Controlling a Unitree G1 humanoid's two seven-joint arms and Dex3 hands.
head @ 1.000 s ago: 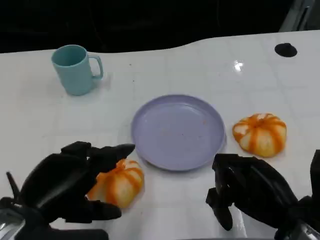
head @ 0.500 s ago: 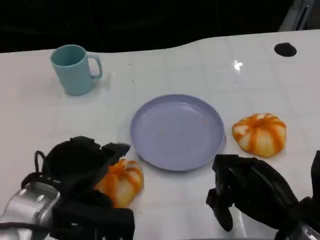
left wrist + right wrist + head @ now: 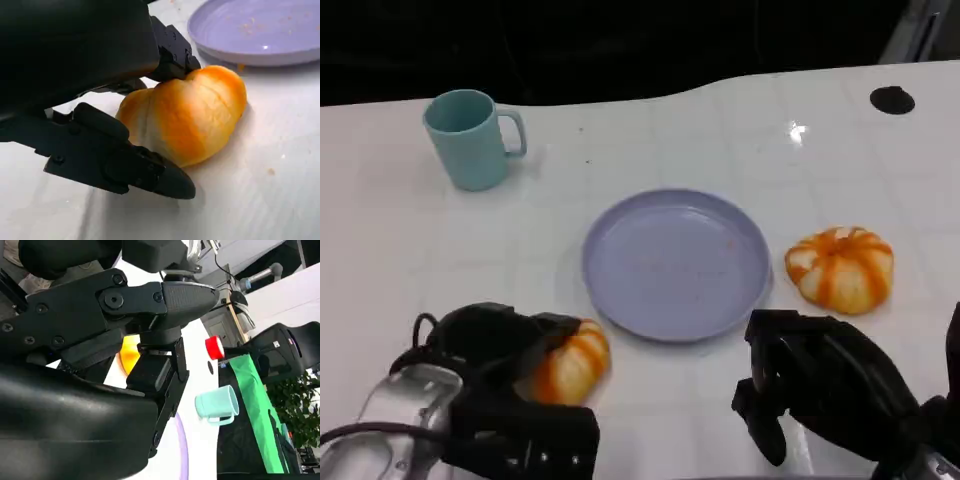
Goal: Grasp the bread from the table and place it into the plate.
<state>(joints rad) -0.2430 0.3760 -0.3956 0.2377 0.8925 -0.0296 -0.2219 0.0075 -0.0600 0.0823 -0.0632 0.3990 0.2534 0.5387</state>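
A lilac plate (image 3: 676,262) sits mid-table (image 3: 620,150), holding only a few crumbs. A teal mug (image 3: 470,138) stands upright at the far left, contents hidden. The left hand (image 3: 495,345) wraps its fingers (image 3: 125,160) around an orange-striped bread roll (image 3: 570,362) lying on the table just beside the plate's near-left rim. A second roll (image 3: 840,267) lies right of the plate. The right hand (image 3: 820,385) hovers with fingers curled on nothing.

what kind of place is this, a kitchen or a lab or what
Most likely a robotics lab or test room, not a kitchen. A bare white table carries staged props: a round lilac plastic plate, a teal mug and orange-striped bread rolls. The right wrist view shows an office chair and cabling.
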